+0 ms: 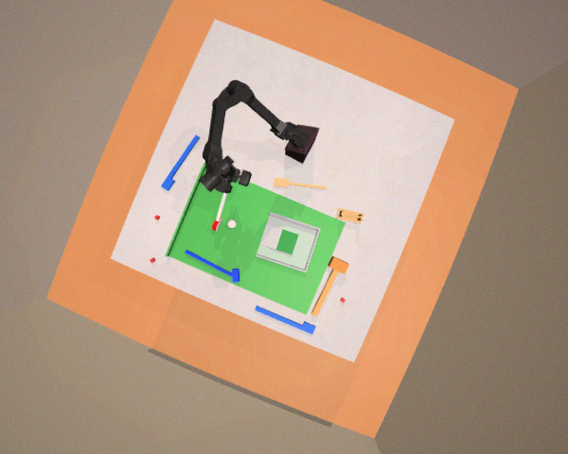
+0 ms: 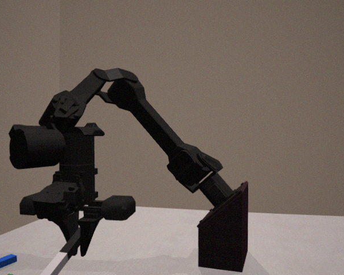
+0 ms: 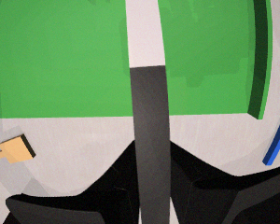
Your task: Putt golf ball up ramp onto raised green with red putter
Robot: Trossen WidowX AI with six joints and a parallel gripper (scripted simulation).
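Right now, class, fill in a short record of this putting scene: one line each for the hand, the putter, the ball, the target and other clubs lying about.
hand: the hand is shut on the red putter's dark grip
putter: red putter angles down, its red head low beside the ball
ball: golf ball sits on the green mat, just right of the putter head in the top view
target: raised green lies beyond the ball, with nothing on it
other clubs: three blue putters, e.g., and two orange ones, e.g.

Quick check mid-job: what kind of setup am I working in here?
Likely a tabletop mini-golf bench: a green putting mat with a raised green, a golf ball, and spare blue putters around it.
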